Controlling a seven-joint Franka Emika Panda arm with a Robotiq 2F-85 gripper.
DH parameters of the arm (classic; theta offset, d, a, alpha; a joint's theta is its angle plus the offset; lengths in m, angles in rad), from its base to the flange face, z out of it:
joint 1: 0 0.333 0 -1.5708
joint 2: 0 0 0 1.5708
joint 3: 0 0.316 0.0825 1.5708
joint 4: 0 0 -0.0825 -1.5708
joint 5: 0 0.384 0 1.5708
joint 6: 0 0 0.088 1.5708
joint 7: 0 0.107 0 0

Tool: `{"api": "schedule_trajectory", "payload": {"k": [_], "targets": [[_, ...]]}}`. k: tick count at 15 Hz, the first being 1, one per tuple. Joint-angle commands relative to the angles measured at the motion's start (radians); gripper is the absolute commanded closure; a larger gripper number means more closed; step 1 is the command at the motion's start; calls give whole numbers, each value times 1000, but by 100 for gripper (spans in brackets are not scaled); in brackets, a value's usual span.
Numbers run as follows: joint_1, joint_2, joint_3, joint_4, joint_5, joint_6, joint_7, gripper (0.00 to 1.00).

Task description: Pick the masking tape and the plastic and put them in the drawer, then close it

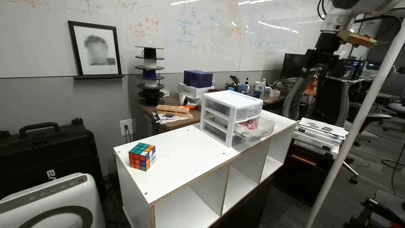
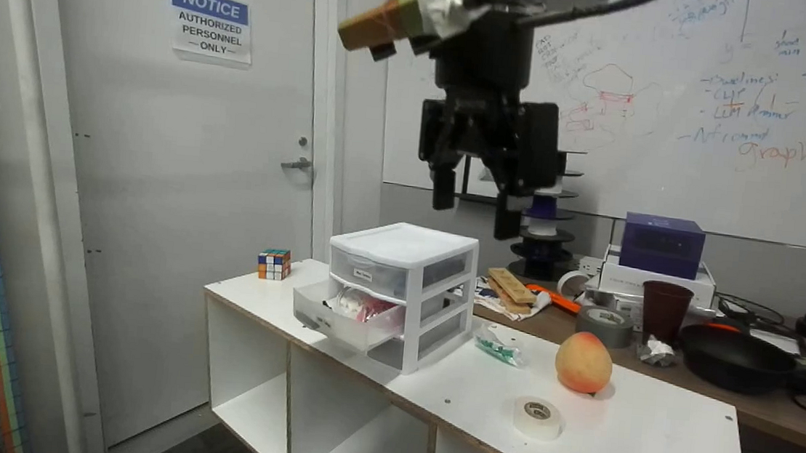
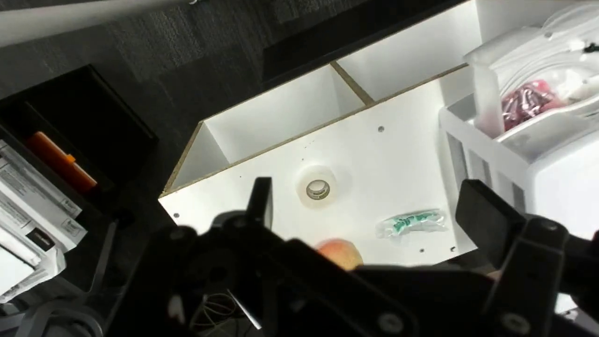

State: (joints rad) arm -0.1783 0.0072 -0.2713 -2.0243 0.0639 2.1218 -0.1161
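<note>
Wrist view, and the gripper (image 3: 372, 206) hovers, fingers spread wide! Masking tape (image 3: 305, 196) sits on the white shelf (image 3: 386, 161), plastic packet (image 3: 412, 222) just beside the drawer unit (image 3: 568, 187), whose middle drawer (image 3: 486, 93) juts out, a pink package (image 3: 529, 103) inside.

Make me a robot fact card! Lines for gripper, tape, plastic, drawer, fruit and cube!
Gripper: open, holding nothing
Tape: flat on the white shelf
Plastic packet: green inside, on the shelf
Drawer: pulled out, pink packet inside
Fruit: on the shelf, near the tape
Puzzle cube: on the shelf, across the drawer unit from the tape
</note>
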Motion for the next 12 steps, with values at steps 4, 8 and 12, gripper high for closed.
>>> {"api": "schedule_trajectory", "payload": {"k": [4, 8, 12], "targets": [[-55, 296, 31, 212, 119, 107, 85, 0], [-85, 444, 62, 327, 199, 115, 148, 0], [-86, 572, 71, 425, 174, 161, 229, 0]]}}
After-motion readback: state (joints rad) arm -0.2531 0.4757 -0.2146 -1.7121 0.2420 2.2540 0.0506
